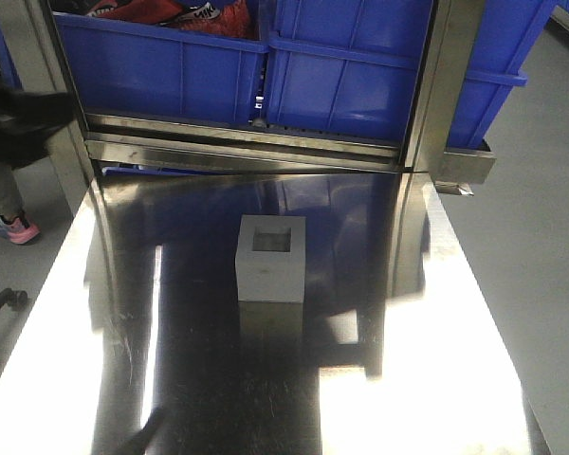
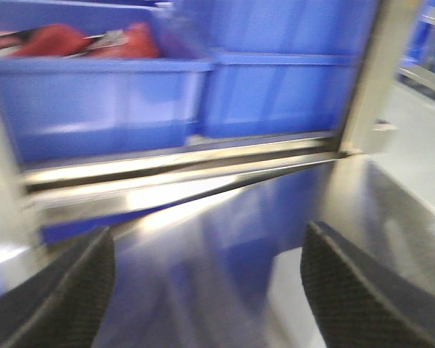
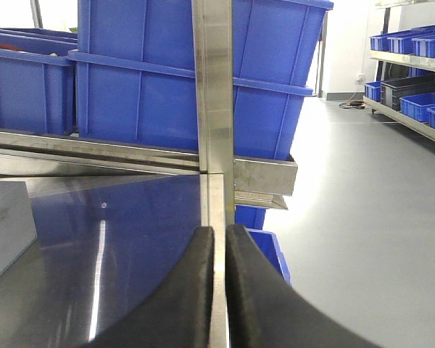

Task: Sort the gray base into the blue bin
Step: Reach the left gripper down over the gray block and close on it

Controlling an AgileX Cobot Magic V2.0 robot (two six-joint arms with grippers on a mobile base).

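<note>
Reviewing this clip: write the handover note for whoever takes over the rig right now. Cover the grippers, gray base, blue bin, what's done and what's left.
Left gripper: open, empty, over the steel table.
Right gripper: shut, holding nothing, at the table's right edge.
Gray base: standing mid-table, recess facing up, no gripper touching it.
Blue bins: on the rack behind the table; the left one holds red items.
Done: nothing yet.
Left: grasp the base, lift it and place it in a blue bin.
</note>
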